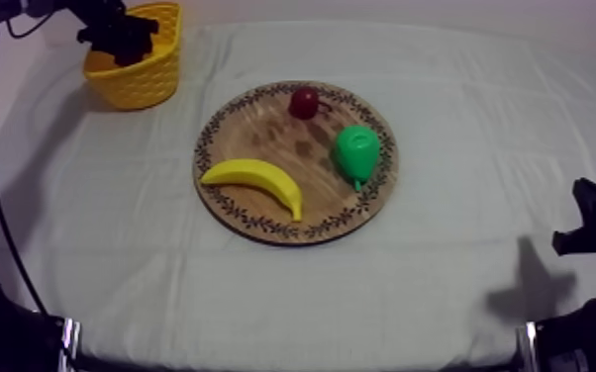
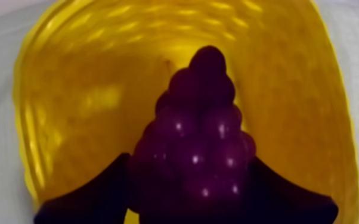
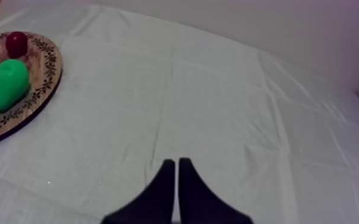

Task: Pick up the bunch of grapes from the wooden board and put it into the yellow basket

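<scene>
Left pincer (image 2: 191, 170) pinching bunch of grapes (image 2: 198, 119) over yellow basket (image 2: 68, 101) | right pincer (image 3: 176, 167) pressed together above counter (image 3: 235, 107) | banana (image 1: 257, 181), pear (image 1: 356, 150), small red fruit (image 1: 304, 101) on wooden board (image 1: 254, 129)

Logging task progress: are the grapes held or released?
Held: the left pincer is shut on the grapes, above the basket.

The table (image 3: 229, 131) lies under a grey-white cloth (image 1: 441, 287), which runs ahead of the right gripper (image 3: 176, 162) in soft creases and long straight fold lines. Beyond the far edge, well ahead of that gripper, rises a plain pale wall (image 3: 289, 30). Near the gripper a dim shadow (image 1: 530, 289) falls on the cloth. The light is soft and even.
</scene>
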